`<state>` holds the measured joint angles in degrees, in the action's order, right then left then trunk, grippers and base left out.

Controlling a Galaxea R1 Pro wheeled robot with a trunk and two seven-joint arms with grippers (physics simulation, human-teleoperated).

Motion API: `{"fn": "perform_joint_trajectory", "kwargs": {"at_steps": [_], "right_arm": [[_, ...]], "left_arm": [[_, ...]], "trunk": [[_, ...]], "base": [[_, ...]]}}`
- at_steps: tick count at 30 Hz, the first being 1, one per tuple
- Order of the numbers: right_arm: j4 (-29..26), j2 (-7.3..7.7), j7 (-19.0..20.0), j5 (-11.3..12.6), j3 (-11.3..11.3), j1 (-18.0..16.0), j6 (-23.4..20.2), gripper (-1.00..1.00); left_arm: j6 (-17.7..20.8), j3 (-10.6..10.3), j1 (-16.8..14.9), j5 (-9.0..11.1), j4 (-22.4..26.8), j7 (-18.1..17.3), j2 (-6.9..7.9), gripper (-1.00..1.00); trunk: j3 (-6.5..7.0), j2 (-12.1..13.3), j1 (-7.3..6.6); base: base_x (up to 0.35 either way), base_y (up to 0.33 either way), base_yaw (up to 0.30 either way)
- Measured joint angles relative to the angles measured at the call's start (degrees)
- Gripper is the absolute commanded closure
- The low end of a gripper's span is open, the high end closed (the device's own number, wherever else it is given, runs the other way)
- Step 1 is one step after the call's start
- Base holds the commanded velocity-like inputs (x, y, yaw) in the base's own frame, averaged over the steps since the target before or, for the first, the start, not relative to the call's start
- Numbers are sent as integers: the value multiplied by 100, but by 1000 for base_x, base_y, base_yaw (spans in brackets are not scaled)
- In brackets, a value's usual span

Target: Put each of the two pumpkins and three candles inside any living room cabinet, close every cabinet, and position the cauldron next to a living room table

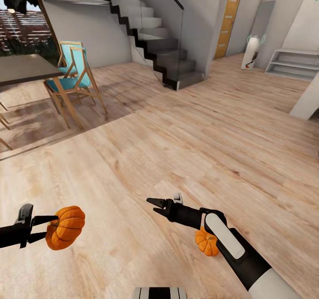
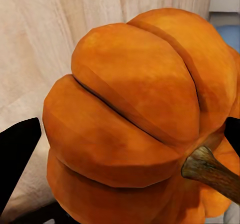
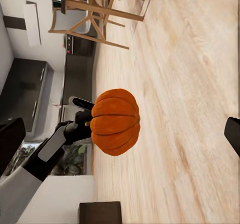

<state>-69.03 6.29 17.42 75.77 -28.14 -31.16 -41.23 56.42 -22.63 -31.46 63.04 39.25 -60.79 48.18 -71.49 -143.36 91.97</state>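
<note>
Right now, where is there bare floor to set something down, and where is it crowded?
Bare pale wood floor lies ahead, bordered by the grey staircase and the blue-seated wooden chair. It is crowded low down: left gripper holds one ribbed orange pumpkin, another pumpkin by the open right gripper.

Head camera overlooks floor [image 1: 177, 148]; wrist cameras share held pumpkin [image 2: 135, 114].

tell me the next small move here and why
Probably turn the base to the right, with both arms held as they are; the left gripper already holds a pumpkin, and no cabinet is near.
</note>
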Motion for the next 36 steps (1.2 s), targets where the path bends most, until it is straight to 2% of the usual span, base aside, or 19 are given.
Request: {"fn": "perform_joint_trajectory", "kwargs": {"at_steps": [6,26,36], "right_arm": [[-1,0,0,0,0,0,-1,-100],[2,-1,9,0,0,1,7,-100],[2,0,10,1,0,1,8,-100]], "left_arm": [[-7,-1,1,-13,-1,1,-7,100],[-33,-5,1,-35,-2,8,-9,100],[-7,0,-1,11,1,7,-9,100]], "trunk": [[-48,0,-3],[-162,0,-3],[-195,0,0]], "base": [[171,-13,-174],[308,-58,-220],[32,139,-256]]}}
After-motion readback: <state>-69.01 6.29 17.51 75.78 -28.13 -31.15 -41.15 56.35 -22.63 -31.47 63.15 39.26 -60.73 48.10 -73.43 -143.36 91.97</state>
